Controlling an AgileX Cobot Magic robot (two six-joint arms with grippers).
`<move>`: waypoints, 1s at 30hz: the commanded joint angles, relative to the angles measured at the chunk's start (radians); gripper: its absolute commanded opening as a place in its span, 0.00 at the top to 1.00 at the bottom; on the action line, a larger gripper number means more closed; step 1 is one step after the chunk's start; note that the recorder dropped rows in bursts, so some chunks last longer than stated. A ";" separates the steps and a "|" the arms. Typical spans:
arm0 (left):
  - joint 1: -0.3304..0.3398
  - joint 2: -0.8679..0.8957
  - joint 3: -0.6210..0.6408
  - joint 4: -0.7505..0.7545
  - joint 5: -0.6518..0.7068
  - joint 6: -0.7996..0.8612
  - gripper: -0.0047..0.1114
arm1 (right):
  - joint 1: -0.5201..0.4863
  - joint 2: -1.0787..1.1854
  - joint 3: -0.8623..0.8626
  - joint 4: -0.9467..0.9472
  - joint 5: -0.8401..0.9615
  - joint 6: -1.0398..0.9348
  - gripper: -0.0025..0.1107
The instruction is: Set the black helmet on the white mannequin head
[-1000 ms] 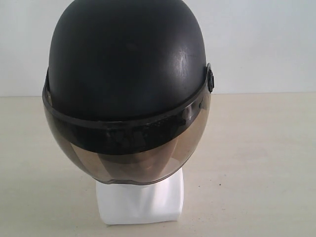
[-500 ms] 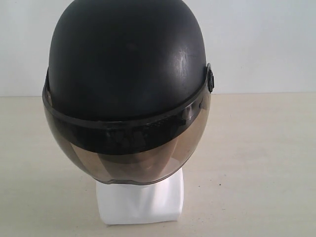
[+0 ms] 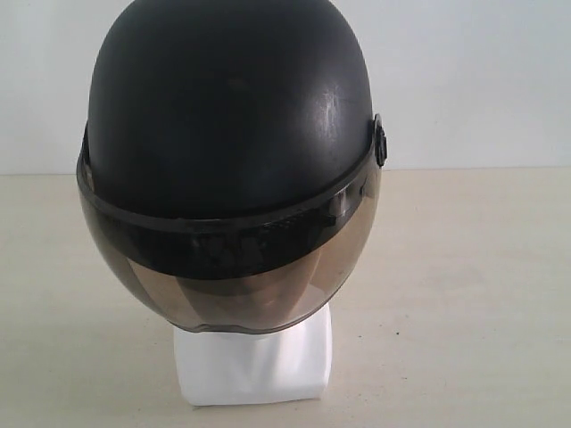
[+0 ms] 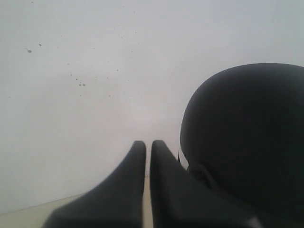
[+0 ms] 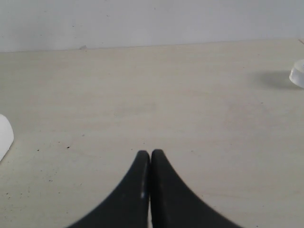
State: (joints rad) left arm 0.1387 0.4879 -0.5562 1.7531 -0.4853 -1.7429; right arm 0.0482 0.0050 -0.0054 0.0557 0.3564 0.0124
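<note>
helmet: black helmet (image 3: pixel 227 107) sits on white mannequin head (image 3: pixel 254 366); visor (image 3: pixel 232 285) down over the face, only the neck base shows
left pincer (image 4: pixel 147 145): closed, empty; helmet close beside its tips
right pincer (image 5: pixel 150 154): closed, empty; open table (image 5: pixel 190 95) ahead, up to the wall (image 5: pixel 142 19)

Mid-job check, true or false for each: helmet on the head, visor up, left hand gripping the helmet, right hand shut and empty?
1. The black helmet sits on the white mannequin head. True.
2. The visor is flipped up. False: it hangs down in front of the head.
3. The left hand grips the helmet. False: it is shut on nothing, with the helmet off to its side.
4. The right hand is shut and holds nothing. True.
</note>
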 commanded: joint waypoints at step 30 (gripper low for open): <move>0.000 -0.361 0.400 -1.128 -0.034 1.184 0.92 | 0.001 -0.005 0.005 -0.009 -0.007 0.007 0.98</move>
State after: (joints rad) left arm 0.1387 0.1525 -0.2107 0.8590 -0.5977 -0.7256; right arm 0.0482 0.0050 -0.0054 0.0540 0.3564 0.0159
